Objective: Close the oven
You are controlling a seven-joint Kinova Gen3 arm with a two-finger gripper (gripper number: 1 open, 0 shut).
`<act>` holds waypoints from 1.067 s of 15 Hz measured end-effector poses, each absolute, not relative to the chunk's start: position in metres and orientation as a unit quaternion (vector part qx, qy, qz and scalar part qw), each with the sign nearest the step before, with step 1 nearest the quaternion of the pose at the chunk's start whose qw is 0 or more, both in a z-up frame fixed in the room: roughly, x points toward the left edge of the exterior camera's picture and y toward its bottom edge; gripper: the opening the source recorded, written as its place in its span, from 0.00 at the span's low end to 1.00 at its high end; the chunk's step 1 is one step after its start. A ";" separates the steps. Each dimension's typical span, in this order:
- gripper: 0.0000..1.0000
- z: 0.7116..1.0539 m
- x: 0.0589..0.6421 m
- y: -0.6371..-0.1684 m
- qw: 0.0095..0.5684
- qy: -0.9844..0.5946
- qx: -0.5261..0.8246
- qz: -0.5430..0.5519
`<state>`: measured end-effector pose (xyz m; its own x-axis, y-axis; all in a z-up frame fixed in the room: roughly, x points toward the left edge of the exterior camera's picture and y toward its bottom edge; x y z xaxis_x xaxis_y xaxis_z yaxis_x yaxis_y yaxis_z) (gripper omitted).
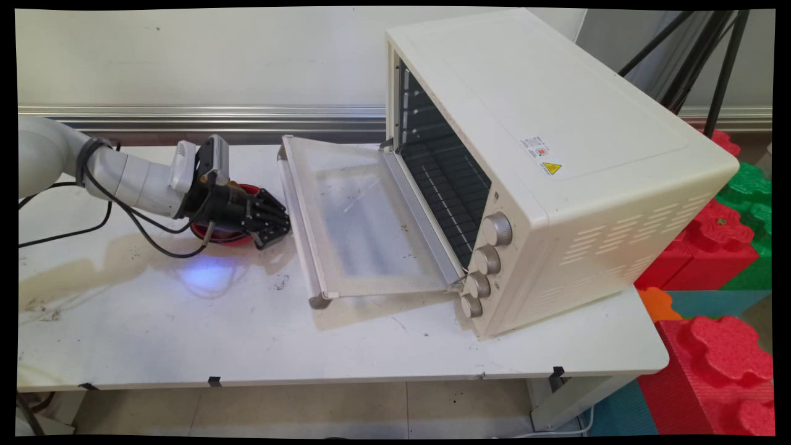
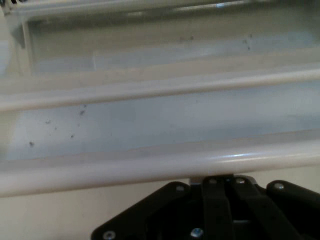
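Observation:
A cream toaster oven [image 1: 556,154] stands on the white table [image 1: 185,334] with its glass door [image 1: 364,216] folded down flat toward the left. The door's handle bar [image 1: 296,210] runs along its left edge. My gripper [image 1: 278,232] is shut, low over the table, with its tips just left of the handle. In the hand view the handle bar [image 2: 150,167] crosses right in front of my shut gripper [image 2: 222,180], and the door glass [image 2: 150,115] lies beyond it. A red bowl [image 1: 213,235] sits on the table behind my hand, mostly hidden by it.
The oven cavity [image 1: 439,179] is dark, with a wire rack inside. Four knobs [image 1: 488,259] line its front right. Black cables [image 1: 123,216] trail over the table's left side. Red and green foam blocks [image 1: 717,241] stand right of the table, with tripod legs [image 1: 710,55] behind.

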<state>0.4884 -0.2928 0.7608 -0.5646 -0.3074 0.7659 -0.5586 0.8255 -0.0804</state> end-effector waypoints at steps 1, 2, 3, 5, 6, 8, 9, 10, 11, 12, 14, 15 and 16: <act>0.00 0.763 0.488 -0.294 0.398 -0.868 0.249 0.160; 0.00 0.764 0.487 -0.294 0.401 -0.867 0.249 0.162; 0.00 0.766 0.487 -0.295 0.405 -0.864 0.250 0.163; 0.00 0.771 0.486 -0.296 0.411 -0.861 0.249 0.166; 0.00 0.773 0.486 -0.296 0.414 -0.859 0.249 0.168; 0.00 0.777 0.485 -0.298 0.419 -0.857 0.248 0.171; 0.00 0.779 0.484 -0.298 0.421 -0.855 0.248 0.173; 0.00 0.781 0.484 -0.299 0.423 -0.854 0.247 0.174; 0.00 0.783 0.483 -0.300 0.425 -0.853 0.247 0.175; 0.00 0.785 0.482 -0.301 0.427 -0.852 0.247 0.177; 0.00 0.789 0.479 -0.304 0.431 -0.849 0.246 0.180; 0.00 0.792 0.477 -0.305 0.434 -0.848 0.246 0.182; 0.00 0.795 0.475 -0.308 0.437 -0.846 0.245 0.185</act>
<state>0.4752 -0.3077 0.7951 -0.4983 -0.2532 0.8292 -0.5756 0.8118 -0.0980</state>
